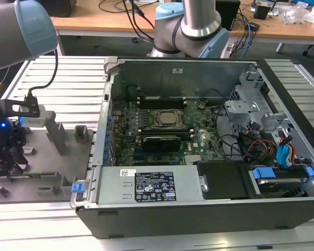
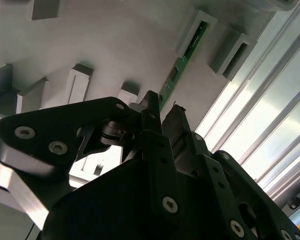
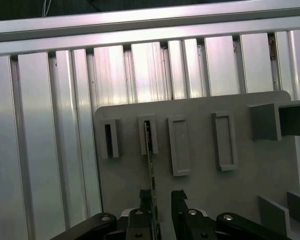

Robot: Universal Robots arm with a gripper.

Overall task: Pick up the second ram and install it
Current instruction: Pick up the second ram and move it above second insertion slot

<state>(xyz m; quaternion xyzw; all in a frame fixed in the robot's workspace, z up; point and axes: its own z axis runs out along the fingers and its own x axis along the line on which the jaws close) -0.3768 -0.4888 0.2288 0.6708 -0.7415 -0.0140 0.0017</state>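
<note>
The pincer (image 3: 161, 200) hangs spread over the tray (image 3: 230, 200) on the bench, at the exterior view's left. The ram (image 3: 150, 155) stands on edge in its slot, closer to one finger. Best to centre it, then pinch squarely and lift straight.

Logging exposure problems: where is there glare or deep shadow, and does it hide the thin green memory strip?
First wrist view: glare streaks the ribbed aluminium table, but the thin green memory strip shows edge-on in the grey slotted tray. Second wrist view: the black gripper is in deep shadow, the table slats wash out, the strip reads green. Exterior view: evenly lit.
</note>
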